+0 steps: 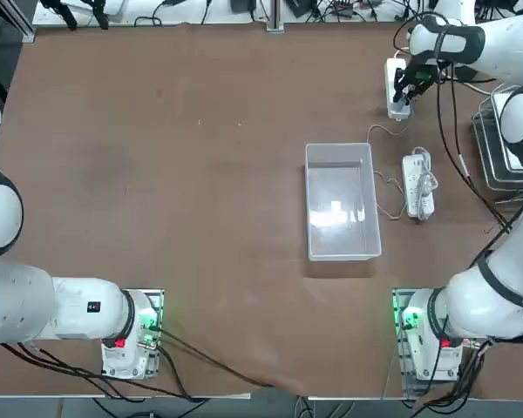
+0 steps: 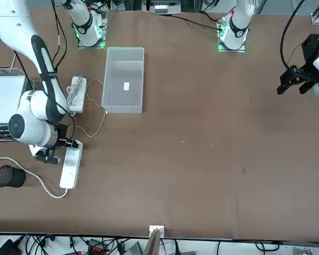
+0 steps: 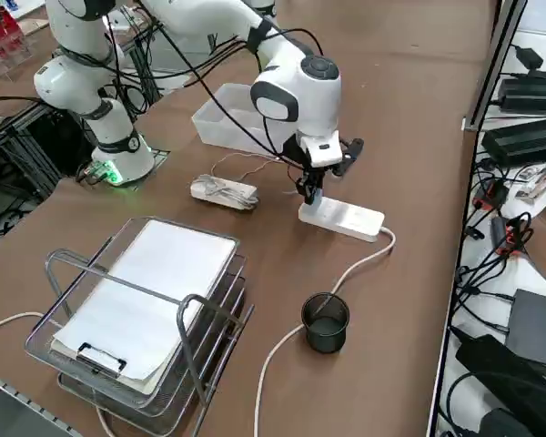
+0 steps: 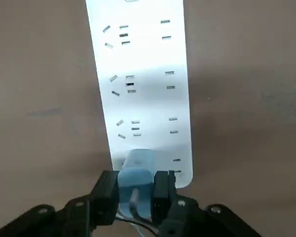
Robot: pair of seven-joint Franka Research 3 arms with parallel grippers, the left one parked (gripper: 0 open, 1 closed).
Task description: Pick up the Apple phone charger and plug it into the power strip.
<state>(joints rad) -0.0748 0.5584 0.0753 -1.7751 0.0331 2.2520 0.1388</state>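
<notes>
The right gripper (image 4: 135,197) is clenched on the Apple phone charger (image 4: 136,177) and holds it at the near end of the power strip (image 4: 140,89) (whether its prongs are seated cannot be told). Pickup looks done; 2 steps probably remain: pressing home and letting go.

Clear bin (image 1: 342,252), wire-wrapped strip (image 1: 417,185), black cup (image 3: 326,321), perhaps paper-filled wire tray (image 3: 91,275).

A robotics lab: brown worktable (image 1: 200,174), cable-strewn shelves (image 3: 528,137), fixed robot arms.
</notes>
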